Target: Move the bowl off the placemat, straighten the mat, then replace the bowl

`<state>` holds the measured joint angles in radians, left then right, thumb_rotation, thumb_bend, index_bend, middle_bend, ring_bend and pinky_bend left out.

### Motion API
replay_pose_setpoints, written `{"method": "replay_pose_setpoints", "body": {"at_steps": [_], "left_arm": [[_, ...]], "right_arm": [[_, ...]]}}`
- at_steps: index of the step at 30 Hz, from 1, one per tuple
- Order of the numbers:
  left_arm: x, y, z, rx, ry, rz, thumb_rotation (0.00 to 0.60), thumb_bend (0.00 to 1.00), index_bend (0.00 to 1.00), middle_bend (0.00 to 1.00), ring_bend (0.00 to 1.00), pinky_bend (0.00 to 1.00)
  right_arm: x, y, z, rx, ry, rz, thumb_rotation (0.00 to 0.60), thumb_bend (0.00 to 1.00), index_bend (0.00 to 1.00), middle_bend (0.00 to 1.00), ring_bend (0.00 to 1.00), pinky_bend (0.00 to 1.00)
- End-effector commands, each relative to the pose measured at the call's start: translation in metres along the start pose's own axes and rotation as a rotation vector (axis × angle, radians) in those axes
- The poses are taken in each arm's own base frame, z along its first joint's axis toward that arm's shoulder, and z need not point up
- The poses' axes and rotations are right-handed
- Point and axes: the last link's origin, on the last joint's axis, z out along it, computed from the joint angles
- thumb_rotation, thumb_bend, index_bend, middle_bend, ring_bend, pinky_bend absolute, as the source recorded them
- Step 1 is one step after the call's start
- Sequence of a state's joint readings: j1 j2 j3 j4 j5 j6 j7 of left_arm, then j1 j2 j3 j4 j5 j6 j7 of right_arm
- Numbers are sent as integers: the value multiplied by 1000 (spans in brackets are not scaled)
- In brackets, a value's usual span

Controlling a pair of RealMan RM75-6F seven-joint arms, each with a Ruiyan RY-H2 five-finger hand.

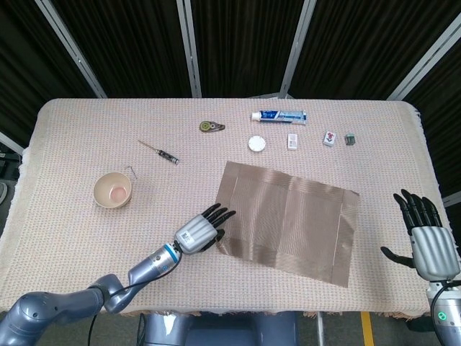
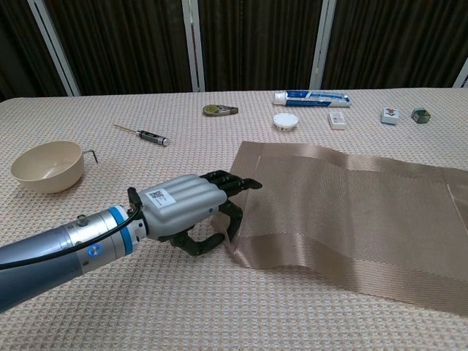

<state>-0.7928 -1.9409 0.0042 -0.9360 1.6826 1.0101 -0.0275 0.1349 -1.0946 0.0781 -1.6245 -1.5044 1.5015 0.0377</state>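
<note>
We see the left hand at the placemat's near-left corner, fingertips over the mat edge, thumb curled under; the corner looks lifted and rippled in the chest view, so it reads as pinching the mat. Placemat lies skewed at table centre-right. Bowl sits off the mat, at 9 o'clock from it, well apart, upright on the tablecloth. Right hand hovers at the table's right edge, fingers spread, holding nothing. At 12 o'clock from the mat: toothpaste tube, white cap; screwdriver at 10.
</note>
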Motion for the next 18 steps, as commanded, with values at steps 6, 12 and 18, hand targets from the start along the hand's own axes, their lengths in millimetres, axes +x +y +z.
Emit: {"method": "replay_pose_setpoints", "body": {"at_steps": [6, 12, 18], "left_arm": [[9, -6, -17, 21, 30, -7, 600, 526, 740, 0, 0, 0], [17, -15, -58, 64, -4, 17, 600, 530, 741, 0, 0, 0], [21, -12, -99, 98, -68, 11, 600, 534, 743, 0, 0, 0]], "right_arm": [[2, 0, -2, 3, 5, 2, 600, 0, 0, 0, 0, 0], [5, -1, -4, 9, 15, 7, 600, 0, 0, 0, 0, 0], [8, -5, -5, 23, 24, 12, 600, 0, 0, 0, 0, 0]]}}
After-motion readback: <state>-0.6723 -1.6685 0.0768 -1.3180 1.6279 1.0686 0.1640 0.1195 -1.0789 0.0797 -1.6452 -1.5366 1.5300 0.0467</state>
